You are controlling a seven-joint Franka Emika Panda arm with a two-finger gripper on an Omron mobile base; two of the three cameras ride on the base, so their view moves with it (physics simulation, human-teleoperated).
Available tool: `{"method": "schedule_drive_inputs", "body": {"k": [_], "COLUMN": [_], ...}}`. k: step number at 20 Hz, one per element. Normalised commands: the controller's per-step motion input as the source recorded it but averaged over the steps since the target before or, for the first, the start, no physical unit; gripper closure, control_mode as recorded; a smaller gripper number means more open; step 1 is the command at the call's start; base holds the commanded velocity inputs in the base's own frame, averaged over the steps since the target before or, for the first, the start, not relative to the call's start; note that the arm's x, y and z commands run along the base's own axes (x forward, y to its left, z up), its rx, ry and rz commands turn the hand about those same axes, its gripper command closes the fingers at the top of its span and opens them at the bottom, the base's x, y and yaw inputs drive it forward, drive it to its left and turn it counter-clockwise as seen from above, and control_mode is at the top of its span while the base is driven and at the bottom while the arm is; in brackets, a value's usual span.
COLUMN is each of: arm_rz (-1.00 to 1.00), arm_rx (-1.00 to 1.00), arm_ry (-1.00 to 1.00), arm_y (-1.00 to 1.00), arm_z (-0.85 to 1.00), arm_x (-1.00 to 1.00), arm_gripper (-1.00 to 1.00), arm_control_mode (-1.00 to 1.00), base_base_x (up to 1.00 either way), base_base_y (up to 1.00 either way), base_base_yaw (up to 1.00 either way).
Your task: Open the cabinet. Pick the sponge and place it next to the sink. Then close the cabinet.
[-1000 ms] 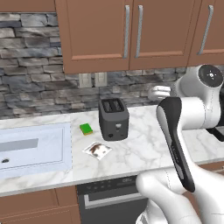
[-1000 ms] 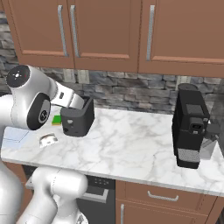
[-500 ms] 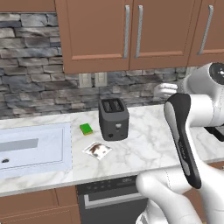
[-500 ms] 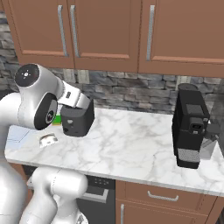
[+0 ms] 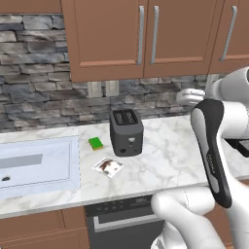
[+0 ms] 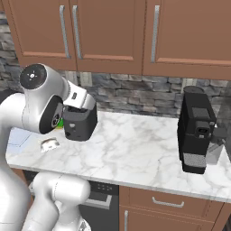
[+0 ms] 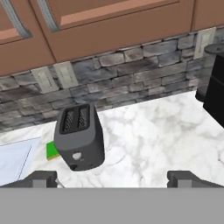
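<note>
The cabinet hangs above the counter, both doors shut, its two silver bar handles side by side at the middle. It also runs along the top of the right base view and the hand view. The sponge is to the left of the toaster. The sink lies in the counter at the left, and its corner shows in the hand view. My gripper is open and holds nothing, its fingertips wide apart. It hovers above the counter, to the right of the toaster, below the cabinet.
A dark toaster stands mid-counter, with a bright light-green sponge to its left and a small packet in front. A black coffee machine stands at the right. A narrower cabinet hangs beside the wide one.
The hand has lifted a little and drifted to the right, with the elbow rising. The jaws stay wide open. Nothing on the counter has moved.
</note>
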Motion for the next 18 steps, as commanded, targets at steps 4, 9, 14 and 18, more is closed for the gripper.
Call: {"method": "schedule_drive_inputs", "body": {"k": [4,9,14,18], "arm_rz": [0.03,0.03,0.07,0.06], "arm_rx": [0.00,0.00,0.00,0.00], "arm_ry": [0.00,0.00,-0.04,-0.16], "arm_y": [0.00,0.02,0.00,0.08], "arm_z": [0.10,0.13,0.00,0.09], "arm_x": [0.00,0.00,0.00,0.00], "arm_gripper": [-1.00,-1.00,-1.00,-1.00], "arm_control_mode": [-1.00,-1.00,-1.00,-1.00], "base_base_x": [0.00,0.00,0.00,0.00], "base_base_y": [0.00,0.00,0.00,0.00], "base_base_yaw": [0.00,0.00,0.00,0.00]}}
